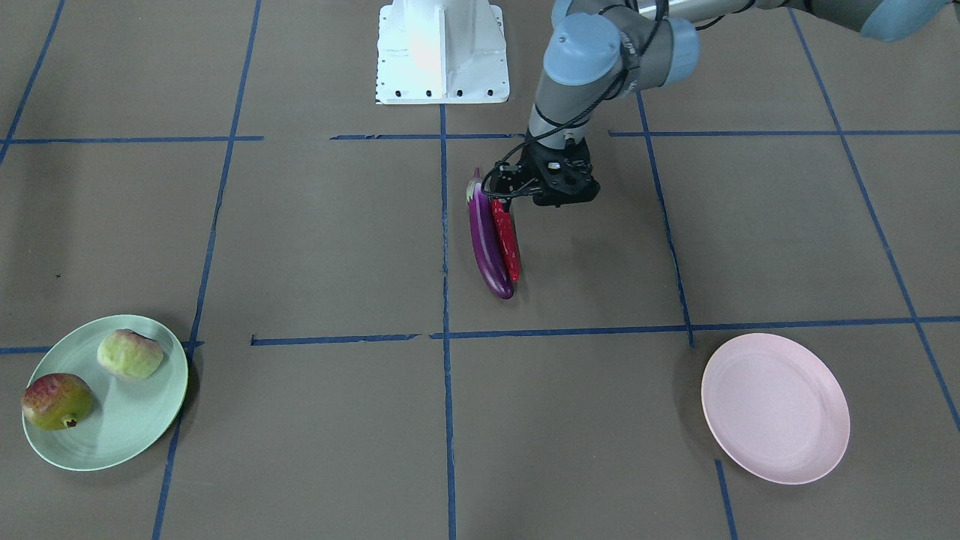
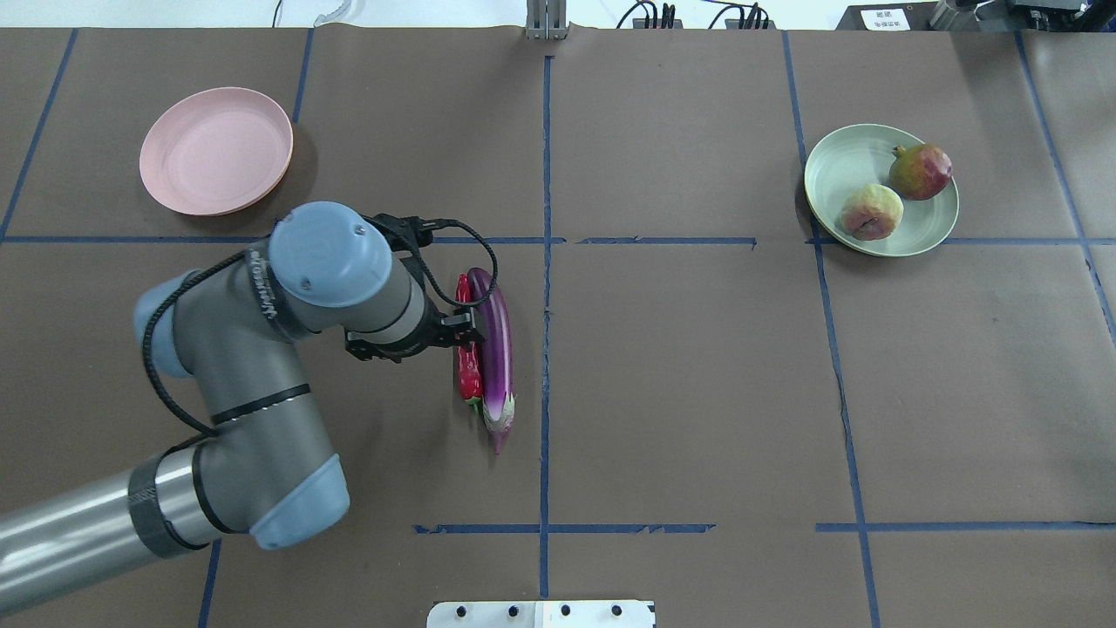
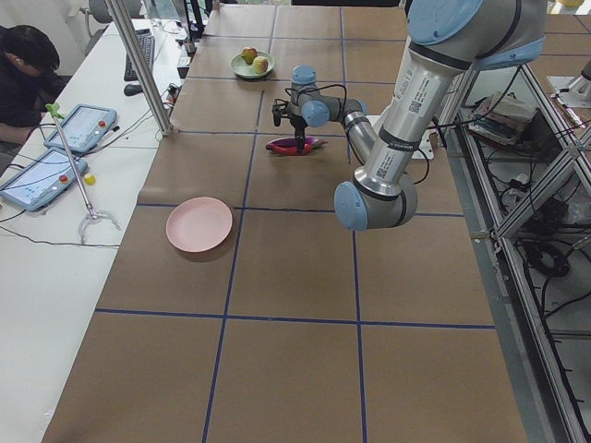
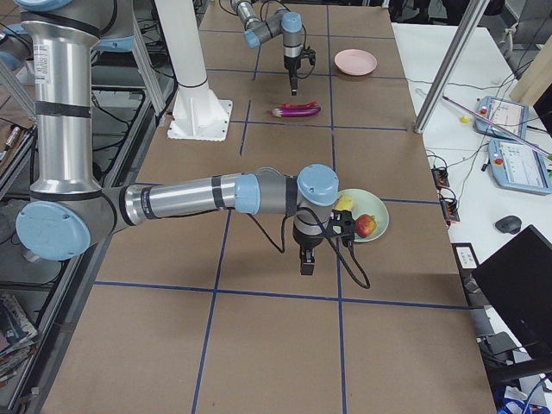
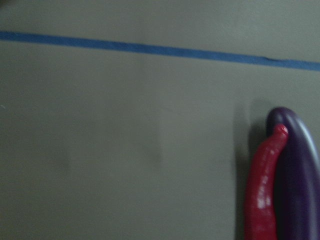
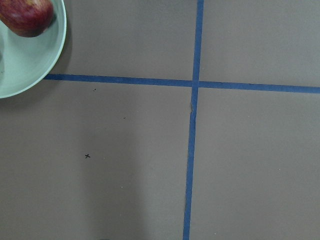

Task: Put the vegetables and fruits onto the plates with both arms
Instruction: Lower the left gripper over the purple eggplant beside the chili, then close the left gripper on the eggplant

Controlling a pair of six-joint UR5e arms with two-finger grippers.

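Note:
The purple eggplant (image 1: 487,240) and the red chili (image 1: 508,240) lie side by side, touching, near the table's middle. My left gripper (image 2: 468,331) hangs over the chili's (image 2: 468,371) middle; wrist and cables hide its fingers, so I cannot tell if it is open. The left wrist view shows both vegetables low on the right. The pink plate (image 2: 216,150) holds nothing. On the mint plate (image 2: 850,157) sit the pale green fruit (image 2: 872,212) and the red-mottled fruit (image 2: 921,172). My right gripper (image 4: 306,263) shows only in the exterior right view, beside that plate; its state is unreadable.
The white base block (image 1: 442,52) stands at the robot's edge of the table. Blue tape lines divide the brown surface into squares. A person (image 3: 23,78) sits at a side bench with tablets (image 3: 81,127). A metal post (image 4: 448,69) rises by the table's operator side.

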